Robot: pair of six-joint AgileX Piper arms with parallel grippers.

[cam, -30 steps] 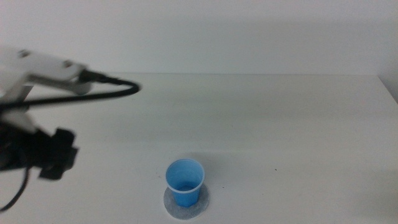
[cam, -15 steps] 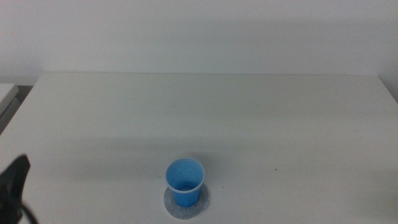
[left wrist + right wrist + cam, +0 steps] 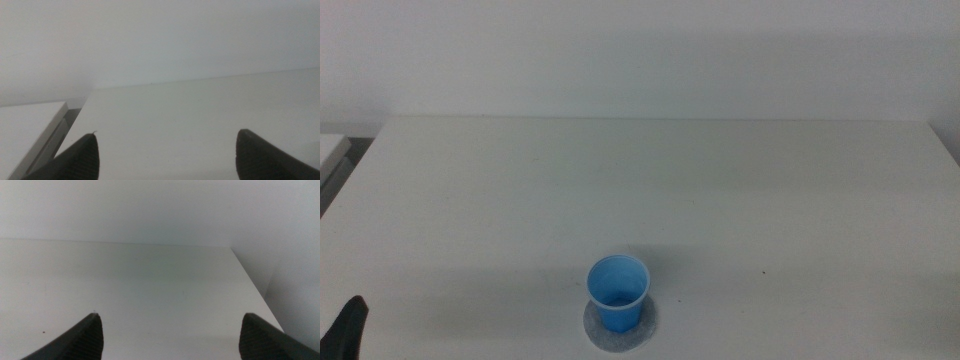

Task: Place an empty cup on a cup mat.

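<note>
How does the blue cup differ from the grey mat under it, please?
The cup is bright blue and stands upright, while the mat is speckled grey and lies flat on the table. The cup is tall and open-topped; the mat is a thin disc, wider than the cup's base. Both are round, and the cup rests on the mat.

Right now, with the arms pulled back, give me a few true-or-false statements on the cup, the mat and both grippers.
1. The small bright blue plastic cup stands upright on the flat round speckled grey mat. True.
2. The left gripper is shut on the cup. False: its jaws are open on nothing, and it sits at the middle view's bottom left corner, far from the cup.
3. The cup lies tipped on the white table. False: it is upright.
4. The right gripper is open and holds nothing. True.
</note>
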